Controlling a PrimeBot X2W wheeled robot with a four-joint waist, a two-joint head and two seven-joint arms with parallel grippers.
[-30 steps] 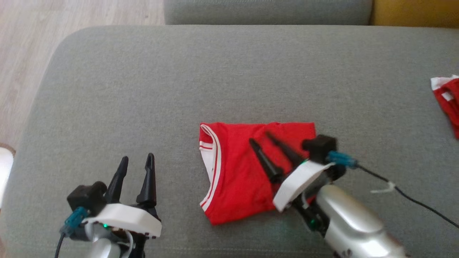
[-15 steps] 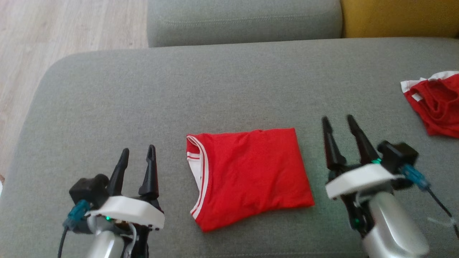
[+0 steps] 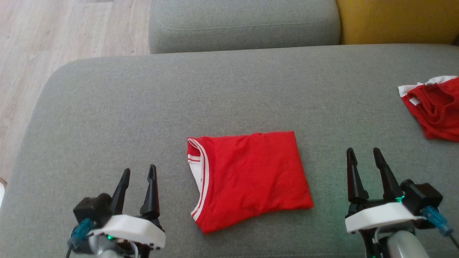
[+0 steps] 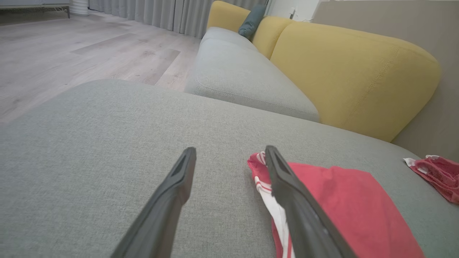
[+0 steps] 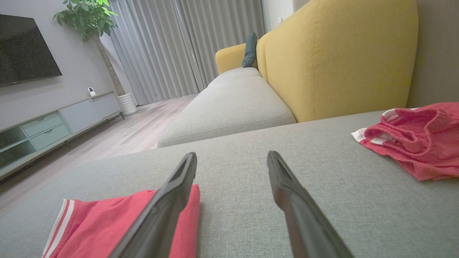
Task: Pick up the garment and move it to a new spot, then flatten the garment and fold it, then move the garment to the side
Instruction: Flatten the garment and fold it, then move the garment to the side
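Garment [image 3: 251,179], red and folded, is lying flat on the grey cushion [image 3: 143,107], between the left gripper [image 3: 139,168] and the right gripper [image 3: 363,150]. Both are sitting clear of the cloth, jaws standing wide apart and gripping nothing.

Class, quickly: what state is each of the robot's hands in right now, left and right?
Left hand: open, holding nothing.
Right hand: open, holding nothing, away from the folded red shirt.

My right gripper [image 5: 232,155] holds its jaws apart, empty, over the grey sofa seat [image 5: 233,215]. The folded red garment [image 5: 96,225] lies near left, a crumpled red garment [image 5: 412,143] far right.
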